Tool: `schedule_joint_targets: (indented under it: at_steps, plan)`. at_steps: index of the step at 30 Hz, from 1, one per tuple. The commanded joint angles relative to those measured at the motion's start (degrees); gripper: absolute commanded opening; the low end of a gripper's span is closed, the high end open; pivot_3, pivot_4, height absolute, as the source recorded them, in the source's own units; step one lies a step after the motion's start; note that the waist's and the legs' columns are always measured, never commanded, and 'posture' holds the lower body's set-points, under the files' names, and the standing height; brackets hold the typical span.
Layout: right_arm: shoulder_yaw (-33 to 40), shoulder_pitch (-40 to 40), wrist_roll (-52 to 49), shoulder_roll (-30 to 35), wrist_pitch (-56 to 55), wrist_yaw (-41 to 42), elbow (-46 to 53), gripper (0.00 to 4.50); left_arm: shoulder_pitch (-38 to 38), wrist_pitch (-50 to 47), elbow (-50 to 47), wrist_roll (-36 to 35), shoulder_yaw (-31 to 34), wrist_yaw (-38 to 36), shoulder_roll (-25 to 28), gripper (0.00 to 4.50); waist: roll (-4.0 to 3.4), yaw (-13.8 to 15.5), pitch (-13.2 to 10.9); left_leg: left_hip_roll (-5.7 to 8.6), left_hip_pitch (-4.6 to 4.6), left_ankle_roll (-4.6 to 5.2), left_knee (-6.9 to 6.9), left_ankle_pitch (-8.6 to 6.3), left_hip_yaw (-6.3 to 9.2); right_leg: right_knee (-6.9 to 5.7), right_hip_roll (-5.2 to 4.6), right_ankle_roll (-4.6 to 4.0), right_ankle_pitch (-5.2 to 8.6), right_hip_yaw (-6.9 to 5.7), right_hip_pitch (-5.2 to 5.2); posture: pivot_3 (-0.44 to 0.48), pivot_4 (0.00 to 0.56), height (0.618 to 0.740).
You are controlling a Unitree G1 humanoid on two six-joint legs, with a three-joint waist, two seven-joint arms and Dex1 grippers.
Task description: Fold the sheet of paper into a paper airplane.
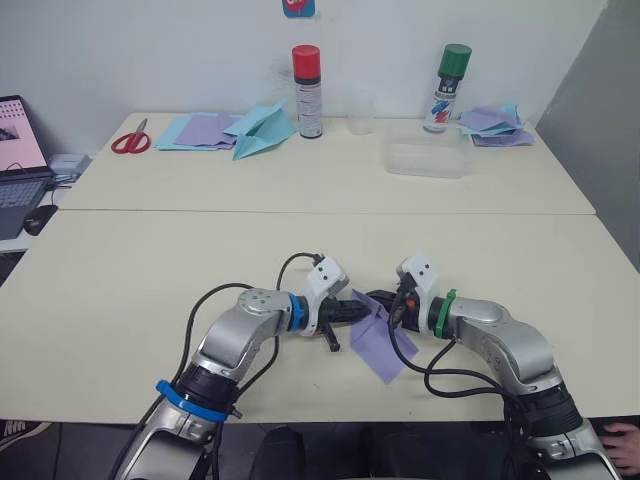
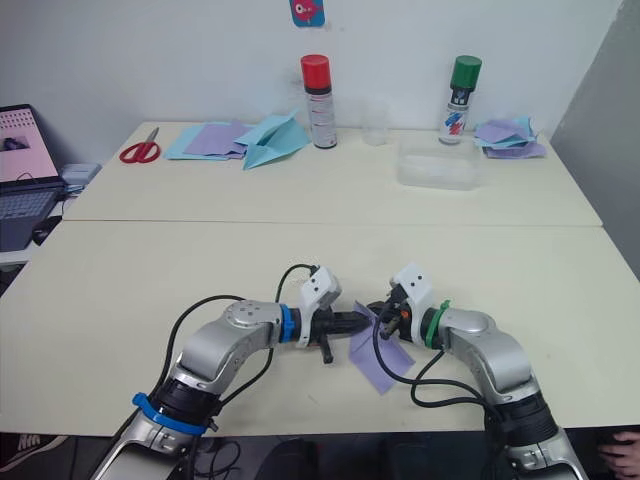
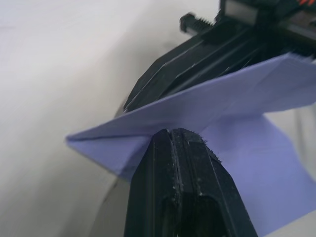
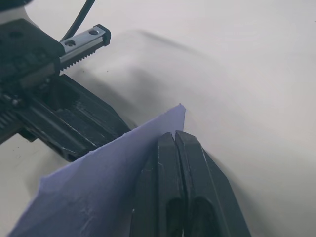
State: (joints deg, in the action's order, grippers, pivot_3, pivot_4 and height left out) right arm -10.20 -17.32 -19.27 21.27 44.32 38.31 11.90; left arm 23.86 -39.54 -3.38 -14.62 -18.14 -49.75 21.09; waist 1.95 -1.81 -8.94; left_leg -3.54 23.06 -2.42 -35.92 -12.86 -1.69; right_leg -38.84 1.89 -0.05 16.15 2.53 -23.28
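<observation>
Far table, left to right: red scissors [image 1: 130,142], light-blue paper plane [image 1: 262,131], red-capped spray can [image 1: 307,91], clear plastic tub [image 1: 428,158], green-capped spray can [image 1: 449,88].
Left gripper [image 1: 364,309]: fingers pressed together on the paper's edge.
Sheet of paper [image 1: 381,343]: near table's front, pinched between both grippers, hanging toward the tabletop.
Right gripper [image 1: 384,301]: clamped on the same sheet, nose to nose with the left.

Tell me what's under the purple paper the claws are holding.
The near table lies under the purple paper, whose lower part droops toward it. Both the left claw and right claw pinch its top edge. Whatever the sheet covers directly beneath is hidden.
</observation>
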Motion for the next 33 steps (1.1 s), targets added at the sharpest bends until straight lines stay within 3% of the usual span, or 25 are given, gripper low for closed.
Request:
schedule_joint_targets:
  at_steps: [1,9,20,27,33]
  plan:
    - [0.73,-0.54,-1.02,0.36,-0.32,0.42,1.5,0.01,0.35,2.83,1.07,2.14,-0.58,1.71,-0.15,0.0,0.0,0.01,0.0,0.01,0.0,0.0,0.0,0.0,0.0,0.0,0.0,0.0,0.0,0.01,0.0,0.0,0.15,0.74]
    - [0.97,0.33,-3.8,4.28,0.89,5.2,4.4,0.01,1.03,4.17,2.23,2.63,-0.69,1.82,-1.13,0.0,0.0,0.01,0.0,0.02,0.0,0.0,-0.04,0.0,-0.02,-0.03,-0.01,0.0,0.0,0.02,0.0,0.0,0.15,0.74]
    - [1.93,-0.02,-7.15,4.01,1.72,4.9,5.5,0.01,1.67,4.84,1.9,2.83,-2.63,0.77,-1.79,0.0,0.0,0.02,0.0,0.02,0.0,0.0,-0.05,0.0,-0.01,-0.04,0.02,0.0,0.0,0.02,0.0,0.0,0.15,0.74]
    - [-1.17,1.35,-7.78,6.71,2.54,7.44,7.01,0.01,1.4,3.62,2.1,3.88,-2.94,0.4,0.02,0.0,0.0,0.01,0.0,0.03,-0.01,0.0,-0.05,0.0,-0.01,-0.04,0.02,0.0,0.0,0.02,0.01,0.0,0.15,0.74]
    - [-3.21,1.08,-5.66,5.99,0.89,6.03,5.41,0.01,-0.69,-0.48,-2.72,2.6,-0.51,-0.23,5.28,0.0,0.0,-0.27,0.0,-0.06,-0.05,0.0,-0.04,0.0,0.01,-0.08,0.03,0.0,0.0,0.03,0.01,0.0,0.15,0.74]
